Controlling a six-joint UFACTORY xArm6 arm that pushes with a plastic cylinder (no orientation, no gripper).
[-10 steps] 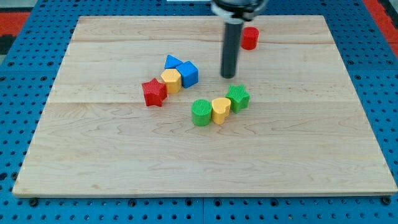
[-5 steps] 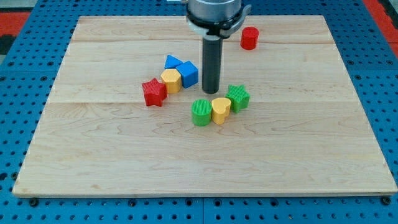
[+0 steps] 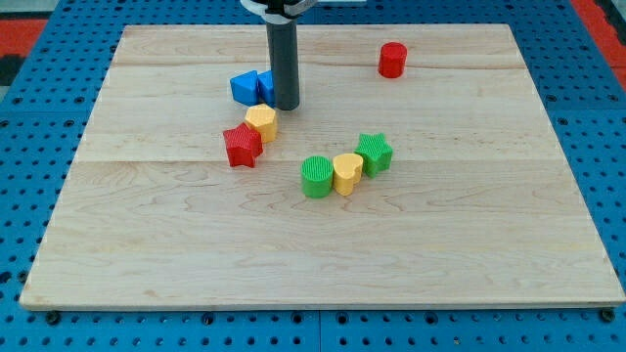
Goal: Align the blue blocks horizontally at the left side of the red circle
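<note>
My tip (image 3: 286,106) rests on the board, touching the right side of a blue cube (image 3: 264,86) that the rod partly hides. A blue triangular block (image 3: 244,87) sits against the cube's left side. The two blue blocks lie roughly side by side in the upper left-centre of the board. The red cylinder (image 3: 392,60) stands far to their right, near the view's top. The blue blocks are well apart from it.
A yellow hexagonal block (image 3: 260,122) and a red star block (image 3: 242,145) lie just below the tip. A green cylinder (image 3: 316,176), a yellow heart block (image 3: 347,172) and a green star block (image 3: 375,154) form a row at centre. The wooden board (image 3: 489,244) sits on blue pegboard.
The tip moved left and up, pushing the blue cube and blue triangle up and to the left, away from the yellow hexagon. The yellow hexagon shifted slightly. Other blocks stayed.
</note>
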